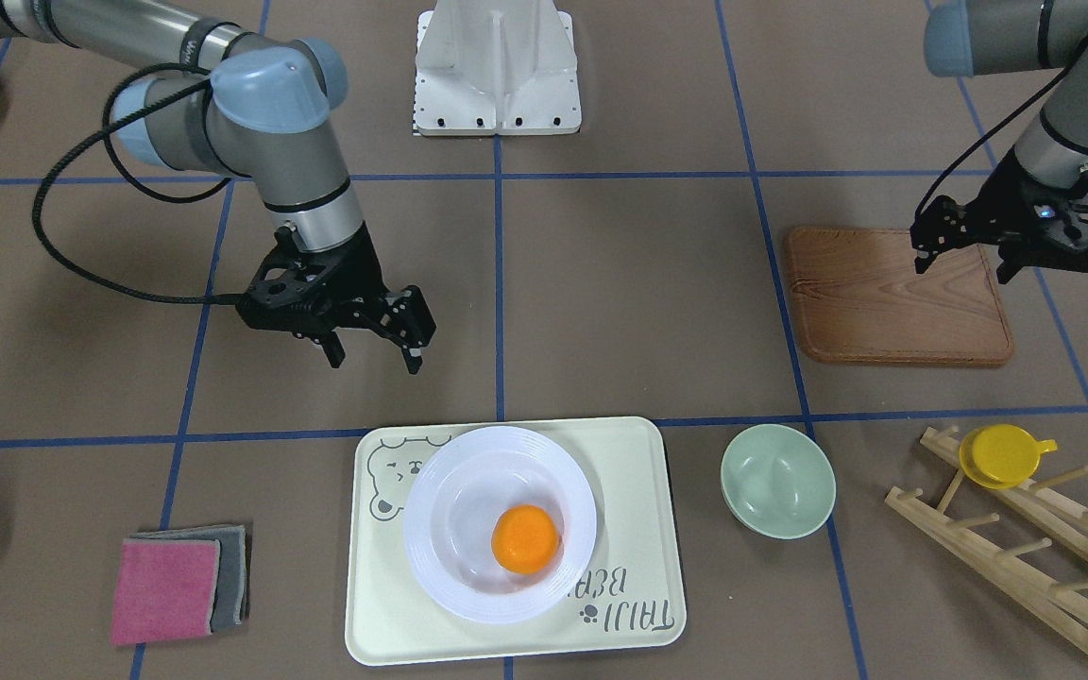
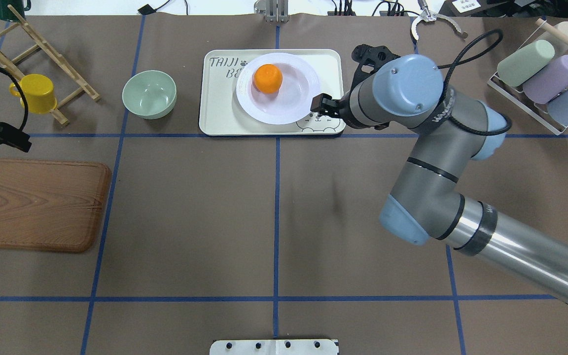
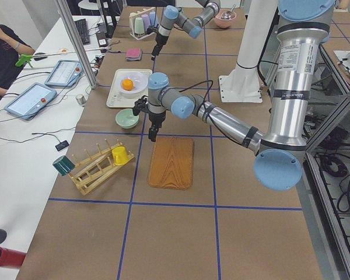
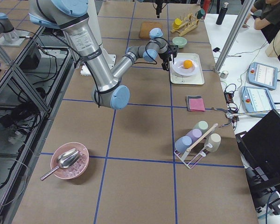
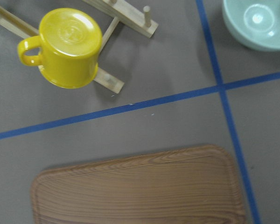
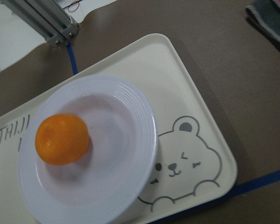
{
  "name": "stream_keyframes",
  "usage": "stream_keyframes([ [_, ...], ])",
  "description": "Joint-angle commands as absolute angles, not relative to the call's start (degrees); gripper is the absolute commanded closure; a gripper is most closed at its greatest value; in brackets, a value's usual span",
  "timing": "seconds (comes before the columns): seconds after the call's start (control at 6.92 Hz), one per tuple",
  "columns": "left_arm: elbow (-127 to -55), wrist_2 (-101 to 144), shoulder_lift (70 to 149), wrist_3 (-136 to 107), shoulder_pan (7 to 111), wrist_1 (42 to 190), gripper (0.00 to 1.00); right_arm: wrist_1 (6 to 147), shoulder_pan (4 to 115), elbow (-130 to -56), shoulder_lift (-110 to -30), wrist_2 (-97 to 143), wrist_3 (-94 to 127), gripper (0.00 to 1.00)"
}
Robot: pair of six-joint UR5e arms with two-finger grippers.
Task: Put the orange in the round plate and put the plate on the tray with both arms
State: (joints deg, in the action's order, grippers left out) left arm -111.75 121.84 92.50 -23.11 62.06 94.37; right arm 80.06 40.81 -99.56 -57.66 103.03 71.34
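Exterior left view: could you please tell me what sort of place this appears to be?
Probably a robotics lab for recording manipulation: the left arm and right arm over a brown table gridded in blue tape, teach pendants on a white side bench, and household props like the tray.

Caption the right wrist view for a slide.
Orange resting in the round plate, which sits on the bear-print tray.

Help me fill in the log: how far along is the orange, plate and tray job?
Done: the orange sits in the plate, and the plate rests on the tray. In hand: nothing; the right gripper is open near the tray, the left gripper open by the wooden board. Left: nothing visible.
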Motion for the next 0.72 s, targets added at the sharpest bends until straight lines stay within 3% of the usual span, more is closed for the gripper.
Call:
stream_keyframes([
  [0.0, -111.4, 122.0, 88.2, -15.8, 66.2, 96.3, 0.03, 88.3, 52.1, -102.9, -61.5, 115.5, 50.8, 0.0],
  [0.29, -109.4, 125.2, 84.7, -9.3, 70.7, 99.5, 0.03, 95.8, 63.2, -102.7, -65.4, 122.1, 28.1, 0.0],
  [0.58, -103.7, 128.1, 84.6, -1.5, 76.3, 99.5, 0.03, 99.3, 76.5, -101.3, -73.8, 131.9, 21.1, 0.0],
])
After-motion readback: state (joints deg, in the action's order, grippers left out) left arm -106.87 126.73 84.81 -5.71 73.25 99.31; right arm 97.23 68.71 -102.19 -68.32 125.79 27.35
